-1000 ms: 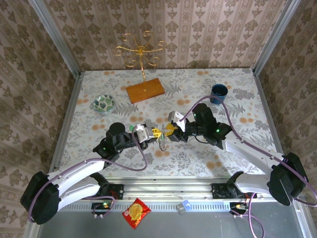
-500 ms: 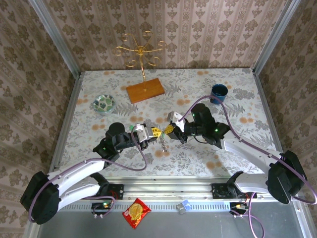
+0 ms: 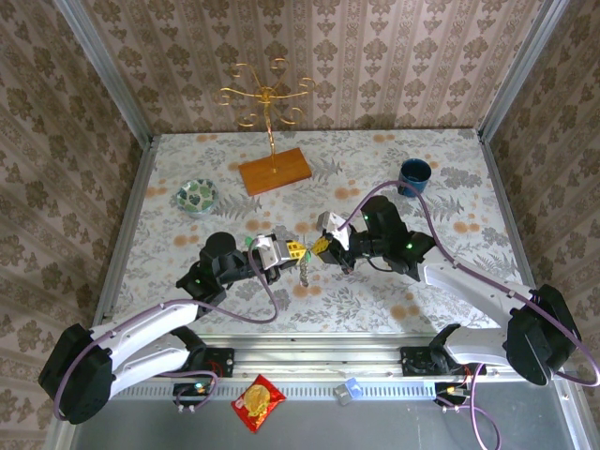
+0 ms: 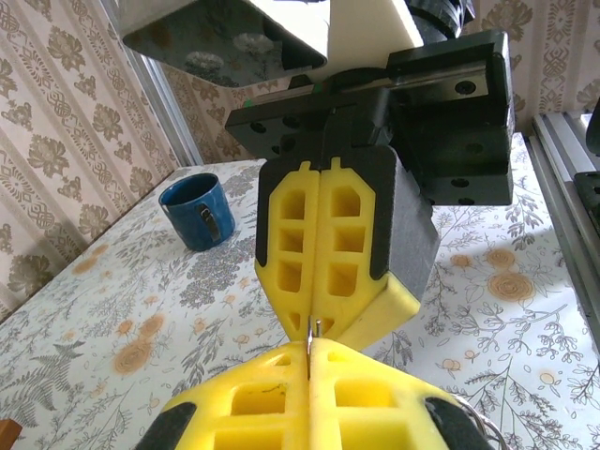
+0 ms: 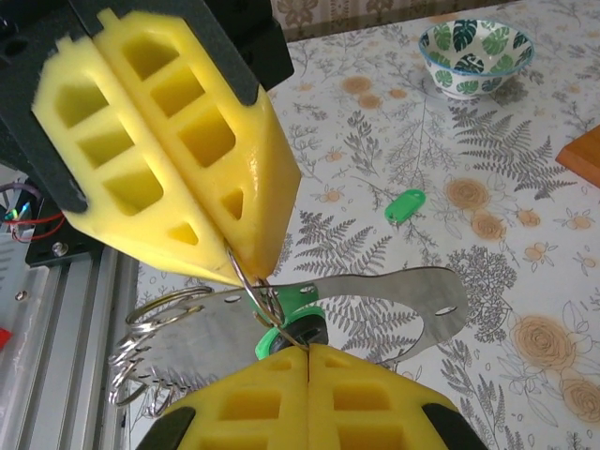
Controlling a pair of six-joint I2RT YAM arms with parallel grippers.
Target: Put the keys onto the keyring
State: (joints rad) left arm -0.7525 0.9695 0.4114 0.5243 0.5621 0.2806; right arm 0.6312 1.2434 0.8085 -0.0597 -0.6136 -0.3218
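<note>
Both yellow foam pairs, left fingers [image 5: 187,141] and right fingers [image 5: 323,370], clamp a thin wire ring between them, a green-headed key [image 5: 298,302] alongside.

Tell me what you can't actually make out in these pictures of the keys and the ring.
- Top external view: the dangling keyring is too small to tell rings from keys.
- Right wrist view: a green key is half hidden behind the keyring's flat metal band and the right gripper. Whether it is threaded on cannot be told.
- Left wrist view: the shut left gripper and right gripper hide all but a metal sliver of what they pinch.
</note>
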